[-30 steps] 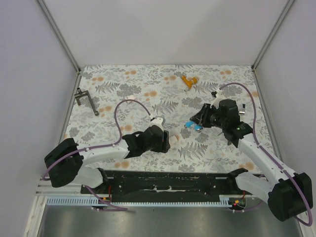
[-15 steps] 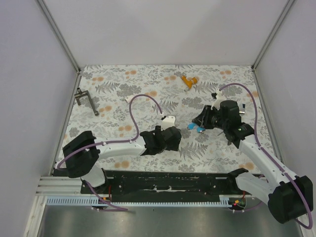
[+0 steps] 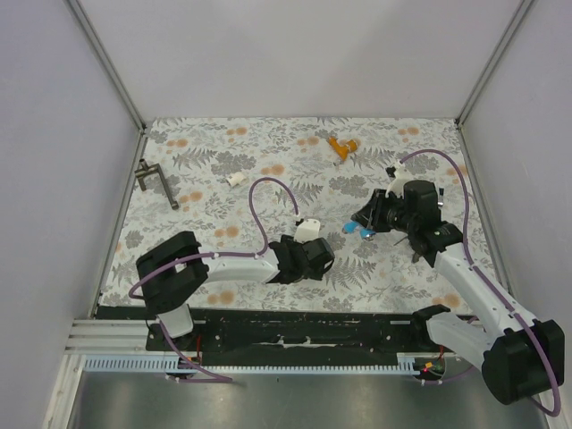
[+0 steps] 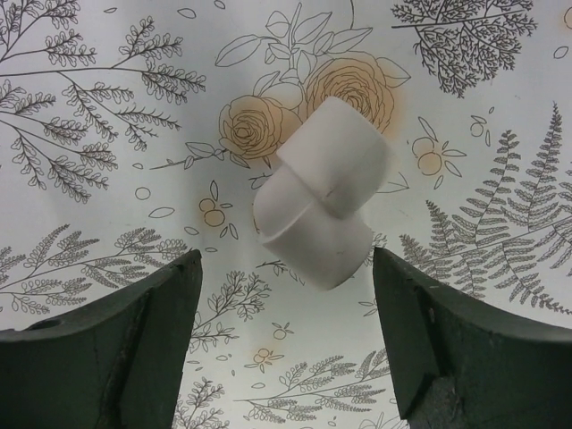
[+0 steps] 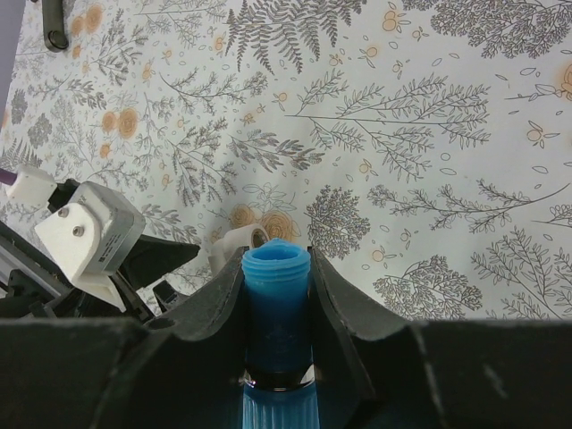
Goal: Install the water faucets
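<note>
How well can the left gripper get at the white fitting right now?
Probably yes: the left gripper is open, and the white fitting lies on the table just ahead, in line with its gap, nothing in between.

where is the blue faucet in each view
top external: blue faucet right of centre, at the right gripper.
left wrist: not in it.
right wrist: bottom centre, clamped between the fingers.
shared landmark: white fitting, just behind the faucet in the right wrist view, centre of the left wrist view.

white fitting point(image 4: 322, 210), left claw point(image 4: 286, 268) spread wide
</note>
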Tool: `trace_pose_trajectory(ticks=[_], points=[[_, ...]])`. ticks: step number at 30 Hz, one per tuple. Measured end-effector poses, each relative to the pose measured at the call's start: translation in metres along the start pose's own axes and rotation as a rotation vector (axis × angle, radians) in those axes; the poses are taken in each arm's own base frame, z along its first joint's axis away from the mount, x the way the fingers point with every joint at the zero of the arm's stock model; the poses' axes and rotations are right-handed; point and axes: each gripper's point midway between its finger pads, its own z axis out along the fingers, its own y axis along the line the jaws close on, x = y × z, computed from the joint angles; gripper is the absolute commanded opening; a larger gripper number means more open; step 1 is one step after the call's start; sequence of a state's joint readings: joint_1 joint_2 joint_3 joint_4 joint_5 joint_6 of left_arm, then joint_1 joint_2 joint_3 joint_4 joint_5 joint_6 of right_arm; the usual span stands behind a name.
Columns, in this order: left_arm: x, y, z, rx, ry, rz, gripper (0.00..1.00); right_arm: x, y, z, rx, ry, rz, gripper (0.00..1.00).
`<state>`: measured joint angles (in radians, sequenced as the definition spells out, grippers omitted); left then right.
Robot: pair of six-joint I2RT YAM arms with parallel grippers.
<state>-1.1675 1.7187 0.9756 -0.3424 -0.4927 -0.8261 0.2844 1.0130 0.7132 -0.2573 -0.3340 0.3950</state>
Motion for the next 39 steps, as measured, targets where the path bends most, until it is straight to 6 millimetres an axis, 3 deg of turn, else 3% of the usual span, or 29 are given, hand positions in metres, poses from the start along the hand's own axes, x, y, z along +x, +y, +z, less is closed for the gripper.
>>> trace_pose_trajectory(ticks=[12,24,28,34,39], points=[[-0.005,-0.006,0.011,-0.005,-0.043,-0.041,0.8,-0.001,-0.001,-0.001,-0.012,0.002,-0.007,0.0],[-0.01,0.0,0.015,-0.026,-0.089,-0.097,0.67,-0.001,-0.001,-0.002,-0.017,0.002,-0.003,0.0],[-0.012,0.001,0.017,-0.022,-0.098,-0.111,0.56,-0.001,-0.001,-0.002,-0.018,0.002,-0.002,0.0],[-0.016,0.005,0.02,-0.005,-0.115,-0.145,0.24,0.0,0.0,-0.002,-0.025,0.006,-0.001,0.0],[-0.017,0.019,0.017,0.012,-0.117,-0.181,0.04,0.0,0.006,-0.002,-0.065,0.01,-0.012,0.0]])
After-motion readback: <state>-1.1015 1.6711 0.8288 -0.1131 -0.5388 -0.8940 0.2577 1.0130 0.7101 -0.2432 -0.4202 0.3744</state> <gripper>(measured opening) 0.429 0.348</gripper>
